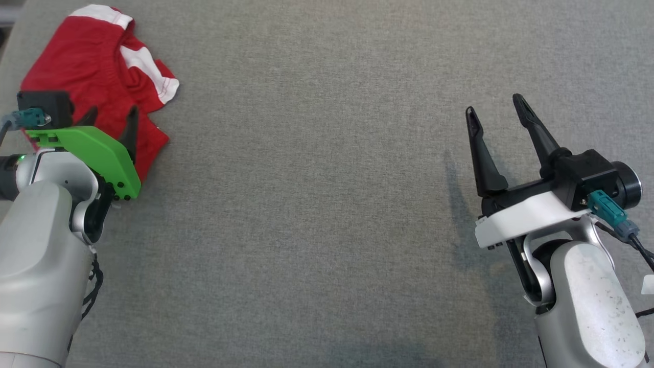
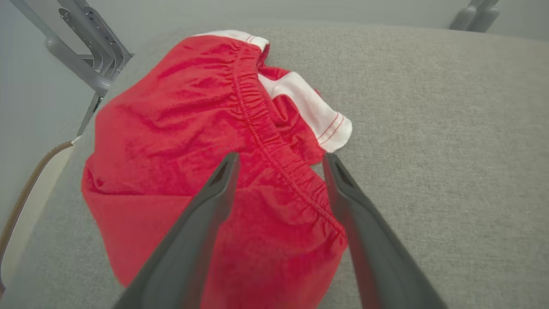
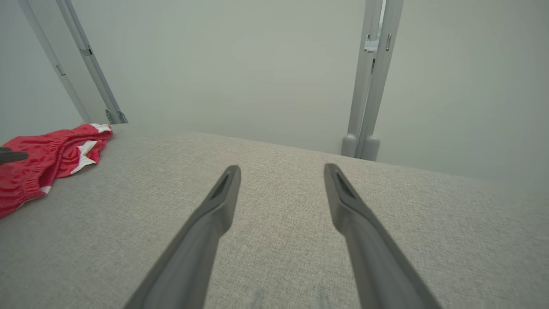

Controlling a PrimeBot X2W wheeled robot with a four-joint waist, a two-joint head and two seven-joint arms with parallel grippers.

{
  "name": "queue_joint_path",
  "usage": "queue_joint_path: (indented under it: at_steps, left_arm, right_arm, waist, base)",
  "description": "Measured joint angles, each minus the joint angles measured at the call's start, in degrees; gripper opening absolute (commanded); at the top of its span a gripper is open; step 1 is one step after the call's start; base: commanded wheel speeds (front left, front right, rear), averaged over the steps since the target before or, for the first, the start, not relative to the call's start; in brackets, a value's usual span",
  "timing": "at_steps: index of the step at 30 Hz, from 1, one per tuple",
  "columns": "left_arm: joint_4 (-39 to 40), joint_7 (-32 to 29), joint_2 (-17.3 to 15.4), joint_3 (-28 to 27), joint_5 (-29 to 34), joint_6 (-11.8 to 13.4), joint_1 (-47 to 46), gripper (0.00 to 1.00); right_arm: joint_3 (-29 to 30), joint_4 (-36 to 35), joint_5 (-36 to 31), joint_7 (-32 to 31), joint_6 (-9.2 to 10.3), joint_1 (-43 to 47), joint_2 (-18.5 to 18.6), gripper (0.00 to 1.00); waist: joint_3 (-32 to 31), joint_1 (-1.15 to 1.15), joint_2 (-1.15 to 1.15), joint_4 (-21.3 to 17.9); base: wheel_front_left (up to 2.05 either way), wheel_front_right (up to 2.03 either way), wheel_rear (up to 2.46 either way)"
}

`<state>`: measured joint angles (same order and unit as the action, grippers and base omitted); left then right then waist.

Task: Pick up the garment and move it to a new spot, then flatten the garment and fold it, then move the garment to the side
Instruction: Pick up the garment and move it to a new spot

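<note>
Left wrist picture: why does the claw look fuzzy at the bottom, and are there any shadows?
Left wrist view: the left claw blurs at the bottom edge, near the lens; the red shorts look sharp. Head view: the right claw throws a faint shadow on the grey cloth surface; no glare.

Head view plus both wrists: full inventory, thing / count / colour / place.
garment: one, red with white trim, crumpled, far left corner of the table
table: one, grey fabric top, under everything
frame posts: two sets, grey metal, beyond the table's far edge, left and right
brown strip: one, beside the table's left edge; cannot tell what it is
left gripper: one, green mount, dark fingers apart, over the garment's near part
right gripper: one, white mount, fingers apart, over bare table on the right
forearms: two, silver, lower corners of the head view
</note>
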<state>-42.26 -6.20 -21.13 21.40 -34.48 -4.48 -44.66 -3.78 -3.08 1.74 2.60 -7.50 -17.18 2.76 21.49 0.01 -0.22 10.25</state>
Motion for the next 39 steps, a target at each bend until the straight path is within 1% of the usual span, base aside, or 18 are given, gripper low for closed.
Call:
queue_joint_path:
  at_steps: [4,7,12,13,14,15,16,17,18,24,30,36,39]
  left_arm:
    - [-3.45,-1.26,0.03,0.66,-0.19,-0.53,-1.25,1.0]
    - [-5.86,-3.71,0.04,1.12,-0.78,-0.9,-1.77,1.0]
    - [-7.71,-6.45,-0.93,1.45,-1.29,-1.34,-3.47,1.0]
    - [-7.9,-6.84,-1.1,1.47,-1.35,-1.43,-3.63,0.85]
    - [-8.02,-6.84,-1.25,1.46,-1.48,-1.51,-3.76,0.47]
    - [-8.12,-6.83,-1.41,1.44,-1.63,-1.53,-3.89,0.31]
    - [-8.27,-6.78,-1.52,1.43,-1.66,-1.55,-4.0,0.07]
    - [-8.33,-6.66,-1.62,1.44,-1.69,-1.56,-4.1,0.07]
    - [-8.35,-6.32,-1.66,1.46,-1.7,-1.57,-4.13,0.0]
    - [-8.39,-5.48,-2.04,1.71,-2.21,-2.01,-3.95,0.0]
    - [-7.48,-4.88,-3.48,1.8,-2.46,-2.08,-3.1,0.0]
    - [-3.97,-4.31,-5.02,1.59,-3.08,-2.16,-2.6,0.0]
    - [-0.46,-3.8,-5.65,1.4,-3.31,-2.15,-1.73,0.0]
  right_arm:
    - [-0.19,-0.41,-0.12,0.01,0.0,-0.44,0.0,1.0]
    - [-0.21,-0.46,-0.12,0.03,0.01,-0.44,0.0,1.0]
    - [-0.34,-0.67,0.08,0.48,0.0,-0.77,0.0,1.0]
    - [-0.41,-0.65,0.16,0.55,0.01,-0.82,0.0,1.0]
    - [-0.48,-0.59,0.2,0.69,0.0,-0.87,-0.01,1.0]
    - [-0.54,-0.53,0.34,0.88,0.0,-0.92,-0.01,1.0]
    - [-0.54,-0.4,0.6,1.07,0.0,-1.02,-0.01,1.0]
    - [-0.48,-0.2,0.69,1.3,0.0,-1.1,-0.01,1.0]
    - [-0.46,0.03,0.76,1.52,0.0,-1.16,0.0,1.0]
    - [0.25,1.24,1.22,2.64,0.0,-1.12,0.0,1.0]
    - [0.58,2.43,1.91,3.63,0.0,-0.83,0.0,1.0]
    - [0.59,3.27,2.75,4.32,0.0,-0.03,0.0,1.0]
    - [0.92,3.85,3.41,4.88,0.01,0.92,0.0,1.0]
  waist:
    - [2.31,0.0,0.0,-1.7]
    - [3.42,0.0,0.0,-2.83]
    - [4.89,0.0,0.0,-4.08]
    - [5.1,0.0,0.0,-4.31]
    - [5.27,0.0,0.0,-4.53]
    - [5.4,0.0,0.0,-4.75]
    - [5.49,0.0,0.0,-4.96]
    - [5.52,0.0,0.0,-5.16]
    - [5.46,0.0,0.0,-5.31]
    - [3.65,0.0,0.0,-5.6]
    - [0.92,0.0,0.0,-5.46]
    - [-2.03,0.0,0.0,-5.29]
    - [-3.87,-0.01,0.0,-5.25]
  base:
    - [0.0,0.0,0.0]
    - [0.0,0.0,0.0]
    - [0.0,0.0,0.0]
    - [0.0,0.0,0.0]
    - [0.0,0.0,0.0]
    - [0.0,0.0,0.0]
    - [0.0,0.0,0.0]
    - [0.0,0.0,0.0]
    - [0.0,0.0,0.0]
    - [0.0,0.0,0.0]
    - [0.0,0.0,0.0]
    - [0.0,0.0,0.0]
    - [0.0,0.0,0.0]
